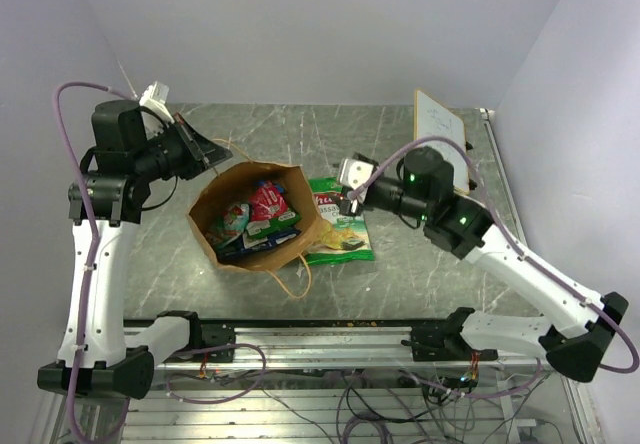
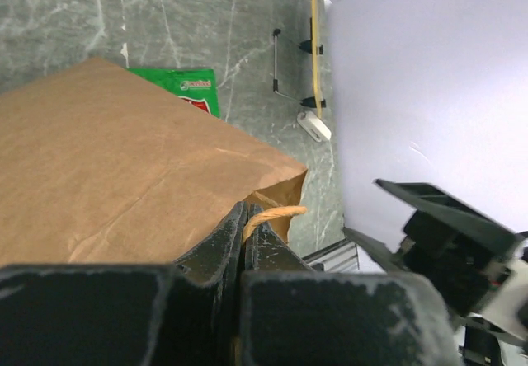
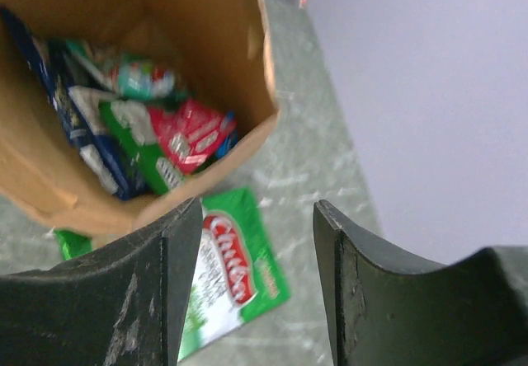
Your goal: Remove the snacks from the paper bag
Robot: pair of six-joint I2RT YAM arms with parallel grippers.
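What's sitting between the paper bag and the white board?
One green snack packet, flat beside the paper bag, under the open right gripper; the top view shows it.

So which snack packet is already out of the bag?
The green chips packet lying flat beside the paper bag; all the others sit inside it.

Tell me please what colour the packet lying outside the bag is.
The packet is green; right wrist view shows best.

Left tool (image 2: pixel 245 222) pinched closed, right tool (image 3: pixel 257 211) spread apart.
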